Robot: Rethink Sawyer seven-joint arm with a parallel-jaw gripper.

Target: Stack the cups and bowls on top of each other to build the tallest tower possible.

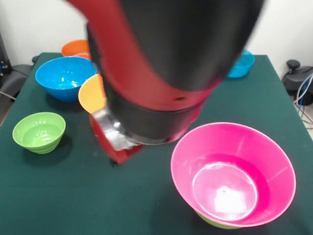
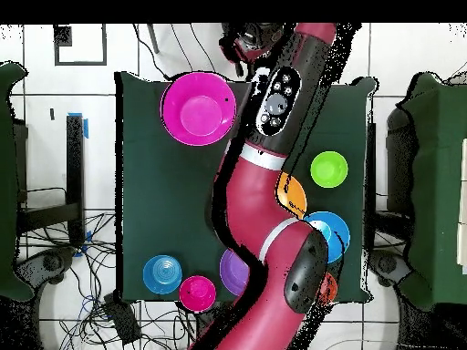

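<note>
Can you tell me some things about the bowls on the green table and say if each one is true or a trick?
1. The big pink bowl sits on top of a green bowl. True.
2. The small green bowl has a cup inside it. False: it is empty.
3. The robot arm hides part of an orange bowl. True.
4. The blue bowl next to the small green one is upside down. False: it stands open side up.
</note>
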